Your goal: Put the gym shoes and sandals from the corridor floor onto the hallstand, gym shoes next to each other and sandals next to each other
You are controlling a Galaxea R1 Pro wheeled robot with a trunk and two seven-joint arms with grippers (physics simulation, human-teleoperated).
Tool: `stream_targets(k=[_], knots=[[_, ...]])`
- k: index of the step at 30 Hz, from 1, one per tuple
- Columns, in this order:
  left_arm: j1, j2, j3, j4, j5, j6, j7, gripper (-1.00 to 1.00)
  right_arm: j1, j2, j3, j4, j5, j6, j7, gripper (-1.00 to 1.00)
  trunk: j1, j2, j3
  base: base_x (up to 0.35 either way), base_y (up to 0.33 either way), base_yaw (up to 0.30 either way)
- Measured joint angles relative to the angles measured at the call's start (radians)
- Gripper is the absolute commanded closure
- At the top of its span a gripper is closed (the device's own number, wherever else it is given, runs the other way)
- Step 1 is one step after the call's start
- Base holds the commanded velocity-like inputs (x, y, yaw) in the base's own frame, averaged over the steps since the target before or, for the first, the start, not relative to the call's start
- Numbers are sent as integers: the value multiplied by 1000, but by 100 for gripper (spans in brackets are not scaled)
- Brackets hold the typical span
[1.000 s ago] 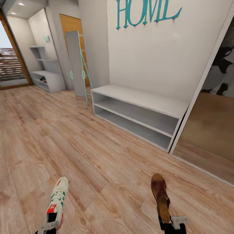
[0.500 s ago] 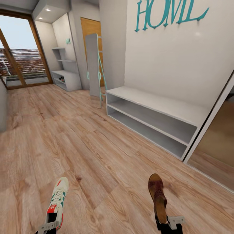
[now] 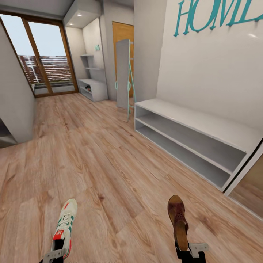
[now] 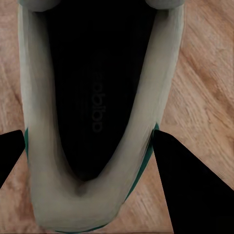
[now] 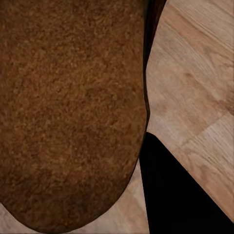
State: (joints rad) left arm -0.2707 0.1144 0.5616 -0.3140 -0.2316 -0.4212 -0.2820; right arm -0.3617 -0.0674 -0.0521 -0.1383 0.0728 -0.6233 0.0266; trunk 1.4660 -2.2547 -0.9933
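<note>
Gym shoe (image 3: 65,224) clamped in left claw (image 3: 54,254), sandal (image 3: 178,219) in right claw (image 3: 190,252); teal "HOME" lettering (image 3: 219,14) above.

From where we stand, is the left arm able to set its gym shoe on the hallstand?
Probably not yet: the hallstand stands far down the corridor, with open floor between it and the gym shoe.

Bright daylight from glass door (image 3: 44,58); wrist views blurred.

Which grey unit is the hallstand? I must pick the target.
The far grey unit with staggered wall shelves beside the glass door; the near low grey two-tier bench under the teal lettering lacks them.
</note>
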Motion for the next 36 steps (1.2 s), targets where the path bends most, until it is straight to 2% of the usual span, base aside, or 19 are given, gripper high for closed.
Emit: stream_targets(k=[7, 29, 31, 36], knots=[[0, 0, 0, 0, 2, 0, 0, 100, 0, 0, 0, 0, 0, 0, 0, 100, 0, 0, 0, 141, 0, 278], [-1, 0, 4, -1, 2, 2, 4, 100, 0, -2, 0, -3, 0, -2, 0, 100, -1, 0, 0, 333, -13, 279], [-1, -1, 5, -1, 4, 3, 21, 100, 0, -2, 0, -3, 0, -2, 0, 100, -1, 0, 0, 340, -116, 279], [-1, -21, 3, -2, 2, 1, 118, 100, 0, -2, 0, -4, 0, -2, 0, 100, -1, 0, 0, 340, -128, 279]])
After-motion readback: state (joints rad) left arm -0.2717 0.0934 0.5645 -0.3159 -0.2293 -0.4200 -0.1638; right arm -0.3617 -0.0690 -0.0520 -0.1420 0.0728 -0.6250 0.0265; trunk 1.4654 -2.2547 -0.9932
